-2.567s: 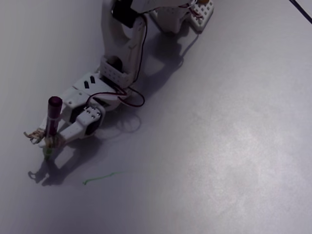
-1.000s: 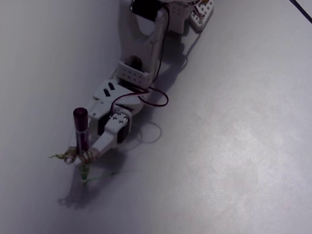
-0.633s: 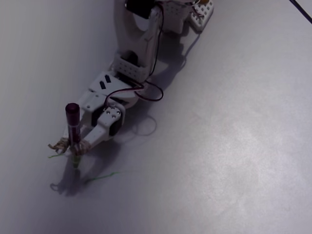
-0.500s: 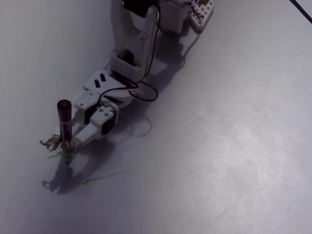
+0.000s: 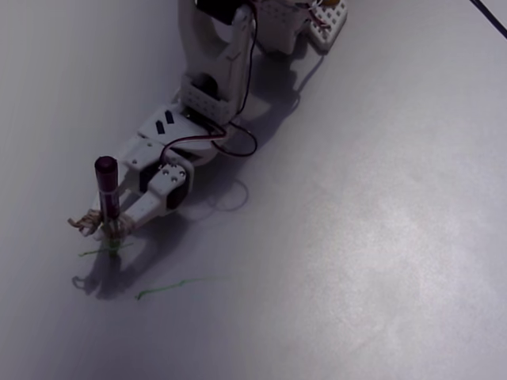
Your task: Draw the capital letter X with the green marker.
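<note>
The marker [image 5: 108, 198], a dark-capped pen with a maroon top, stands nearly upright at the left of the fixed view, its lower end bound to the gripper [image 5: 111, 227] with tan string that shows loose ends to its left. The gripper is clenched on the marker, and the tip meets the pale grey worktop [image 5: 380, 237] just where a short green stroke [image 5: 101, 251] runs. Below and a little to the right lies a longer, wavy green line [image 5: 178, 286], well apart from the tip. The arm's shadow falls over the short stroke. Further right, the white plastic arm [image 5: 210, 103] stretches up toward the top of the view, with red and black wires [image 5: 238, 142] looping beside its joints. A faint ring, the shadow of a looping wire, lies on the worktop just right of the wrist
</note>
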Tool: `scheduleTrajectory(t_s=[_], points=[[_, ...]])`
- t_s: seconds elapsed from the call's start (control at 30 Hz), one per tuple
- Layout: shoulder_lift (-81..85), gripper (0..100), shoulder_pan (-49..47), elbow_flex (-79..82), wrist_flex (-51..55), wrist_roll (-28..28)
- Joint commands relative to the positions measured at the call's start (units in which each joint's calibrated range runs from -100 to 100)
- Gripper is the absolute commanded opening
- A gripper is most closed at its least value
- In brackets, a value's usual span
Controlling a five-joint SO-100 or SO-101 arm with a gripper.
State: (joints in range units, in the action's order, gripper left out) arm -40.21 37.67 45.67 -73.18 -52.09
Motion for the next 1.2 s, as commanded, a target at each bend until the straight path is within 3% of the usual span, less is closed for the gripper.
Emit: scheduleTrajectory(t_s=[0.0, 0.33, 0.5, 0.57, 0.7, 1.0, 1.17], points=[[1.07, 0, 1.31, 2.96, -1.81, -1.81], [8.89, 0, 9.02, 15.26, -4.26, -5.18], [8.33, 0, 5.78, 8.71, -2.71, -1.90], [11.13, 0, 3.02, 5.03, 3.10, -0.15], [20.78, 0, -3.26, -1.80, 22.39, 11.53], [61.71, 0, -20.68, 15.62, 69.63, 42.20], [81.17, 0, -27.06, 26.49, 84.01, 52.50]])
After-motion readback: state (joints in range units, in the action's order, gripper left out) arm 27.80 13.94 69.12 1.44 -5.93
